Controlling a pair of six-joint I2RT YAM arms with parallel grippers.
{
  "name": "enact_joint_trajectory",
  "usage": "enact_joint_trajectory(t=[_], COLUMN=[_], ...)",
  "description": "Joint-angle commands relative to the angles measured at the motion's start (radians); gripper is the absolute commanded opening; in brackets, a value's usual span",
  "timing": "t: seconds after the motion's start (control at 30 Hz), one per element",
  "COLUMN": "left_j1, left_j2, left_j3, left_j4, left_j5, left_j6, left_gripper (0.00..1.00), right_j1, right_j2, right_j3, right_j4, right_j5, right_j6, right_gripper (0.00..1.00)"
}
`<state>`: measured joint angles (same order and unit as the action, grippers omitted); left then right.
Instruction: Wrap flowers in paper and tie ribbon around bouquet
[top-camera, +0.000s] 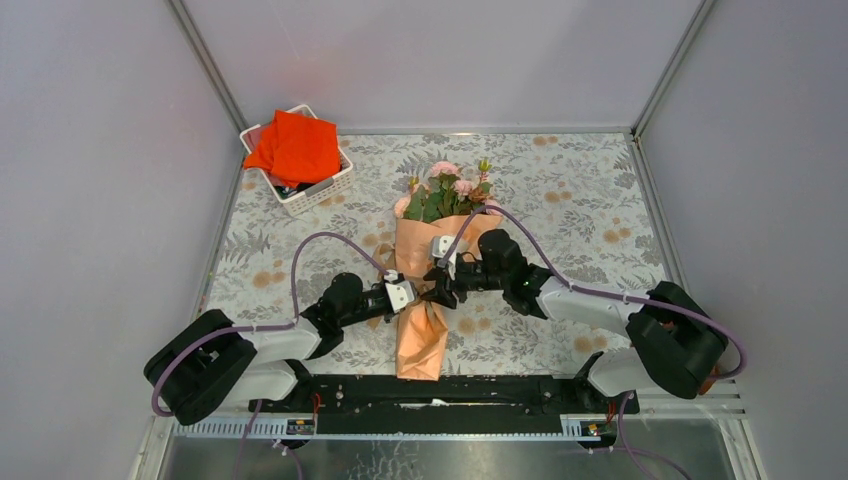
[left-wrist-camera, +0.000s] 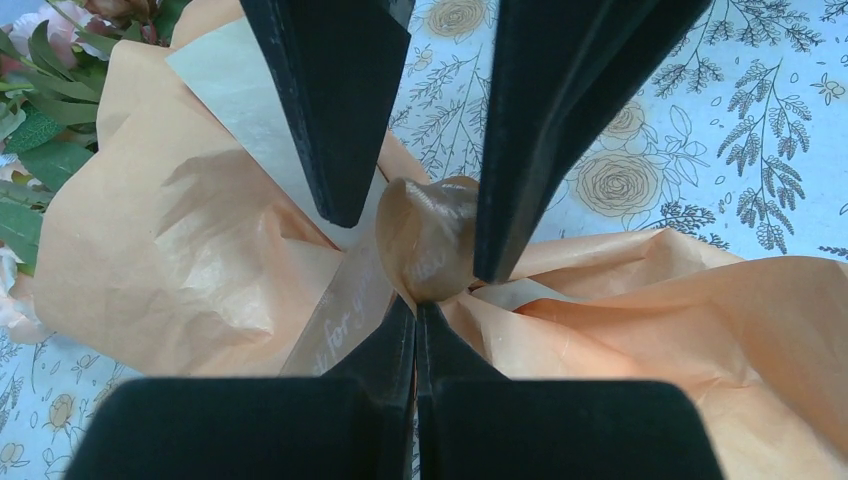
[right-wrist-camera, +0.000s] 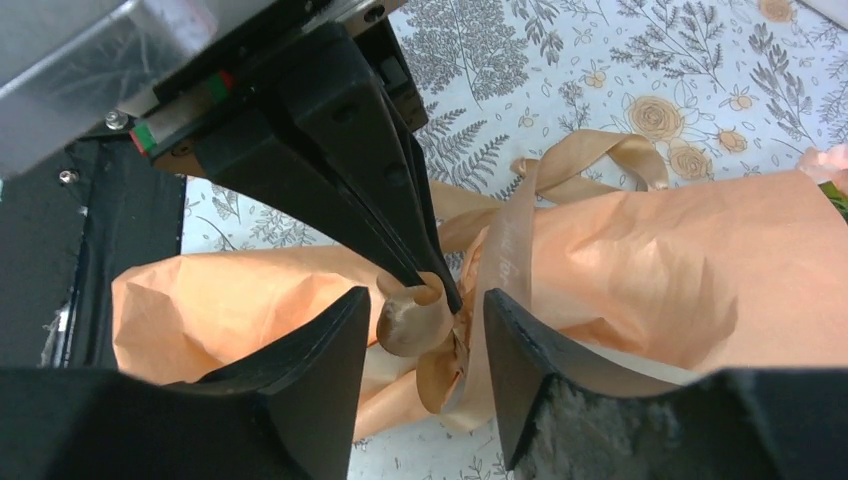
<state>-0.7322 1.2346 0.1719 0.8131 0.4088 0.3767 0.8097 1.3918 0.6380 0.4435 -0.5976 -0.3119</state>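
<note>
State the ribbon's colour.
The ribbon is translucent tan-beige with pale lettering; left wrist view shows it best.

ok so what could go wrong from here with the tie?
1. The shut left tool grips the tan printed ribbon loop only at its fingertips; a pull could slip it free and loosen the tie.
2. The open right tool straddles that loop, close against the left tool; closing may clip the left tool instead of the ribbon.
3. Tugging could tear the thin peach-orange wrapping paper at the cinched waist.

ribbon (left-wrist-camera: 345, 320), white script, "for" legible
</note>
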Motion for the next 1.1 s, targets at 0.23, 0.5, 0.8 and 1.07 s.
enact_joint_trajectory(t=[0.23, 0.5, 0.8, 1.07], left_j1=[-0.004, 0.168, 0.498, 0.456], left_j2=[-0.022, -0.165, 0.094, 0.235], left_j3=[0.045, 0.430, 0.546, 0.555], left_j4=[-0.032, -0.994, -1.228, -1.191], left_j5=[0.004, 0.321, 0.230, 0.177], left_j6=[0.015, 0.215, 0.884, 1.282], left_gripper=[0.17, 0.77, 0.64, 0.79], right_j1=[-0.001, -0.020, -0.020, -0.020], right_j2=[-0.011, -0.006, -0.004, 0.004], right_j3=[0.053, 0.069, 0.071, 0.056], right_j4=[-0.024, -0.069, -0.072, -0.063], right_j5=[0.030, 0.127, 0.128, 0.104], right_j6=[0.050, 0.120, 0.119, 0.124], right_gripper=[0.00, 0.00, 0.00, 0.00])
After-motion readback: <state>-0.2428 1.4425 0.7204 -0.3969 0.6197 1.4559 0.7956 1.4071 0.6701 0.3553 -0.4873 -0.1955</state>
